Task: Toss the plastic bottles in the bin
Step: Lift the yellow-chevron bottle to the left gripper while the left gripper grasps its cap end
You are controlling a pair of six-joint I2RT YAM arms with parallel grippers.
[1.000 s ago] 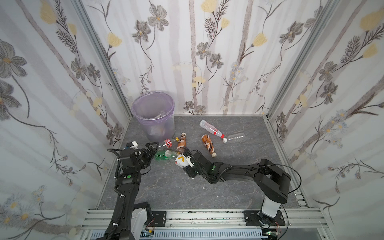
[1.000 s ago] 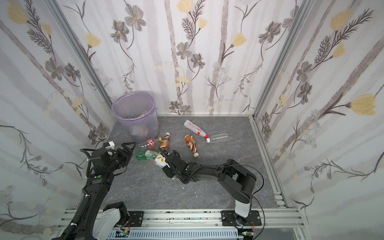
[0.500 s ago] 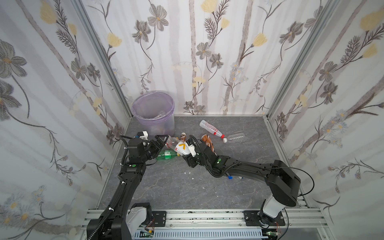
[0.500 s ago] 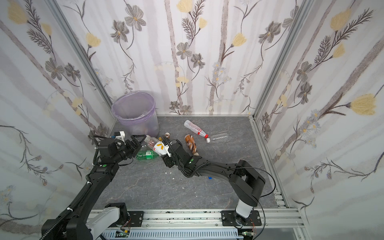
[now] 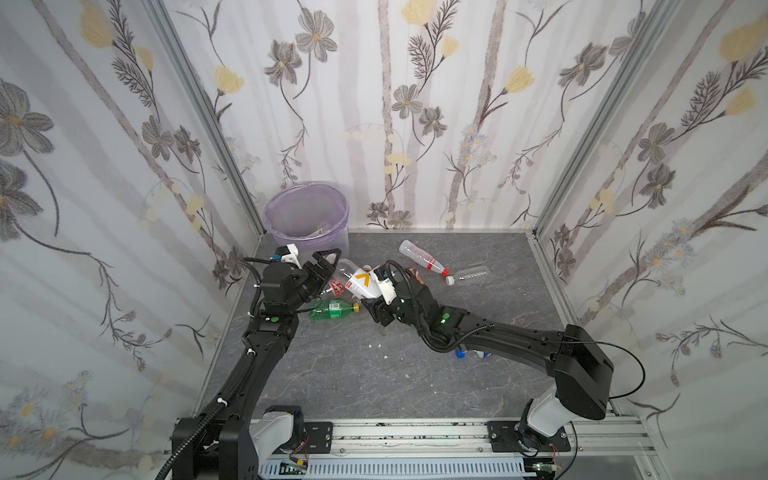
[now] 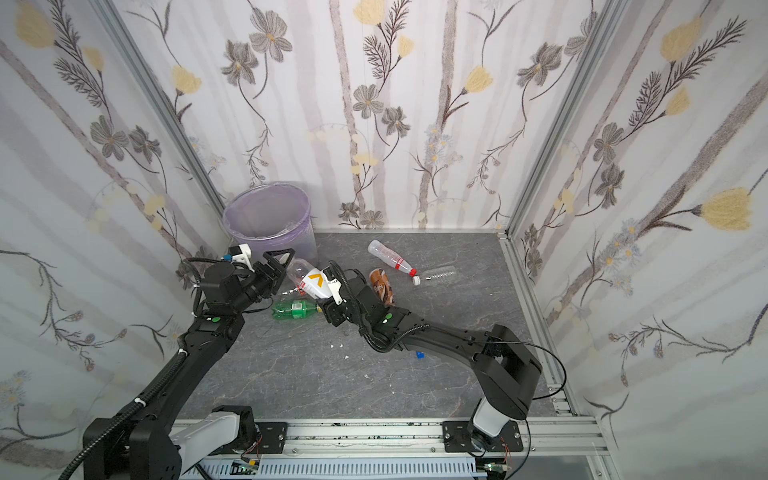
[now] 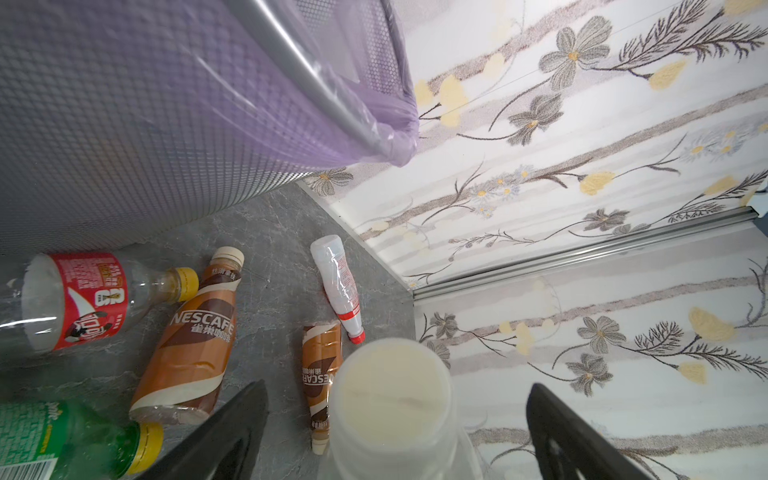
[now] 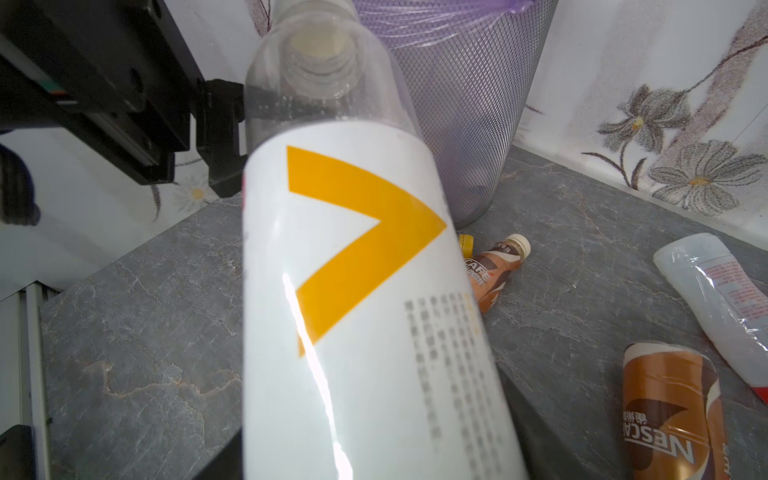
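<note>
It looked like a handover: the right pincer (image 5: 371, 300) held the white-and-yellow bottle (image 5: 360, 282) above the worktop (image 5: 374, 374), neck between the left pincer (image 5: 330, 270), spread wide; next, I judged, left closes, right releases, then the bin (image 5: 291, 203) close behind.

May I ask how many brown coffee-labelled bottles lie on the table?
2. One coffee bottle lies beside the red-labelled bottle near the bin; the other beside the frosted bottle. Arms may hide more.

The left arm (image 5: 257, 361) and right arm (image 5: 511, 343) are black, with white joints (image 5: 544, 411) above the rail (image 5: 415, 434). Black cables (image 5: 208, 415) trail along both.
</note>
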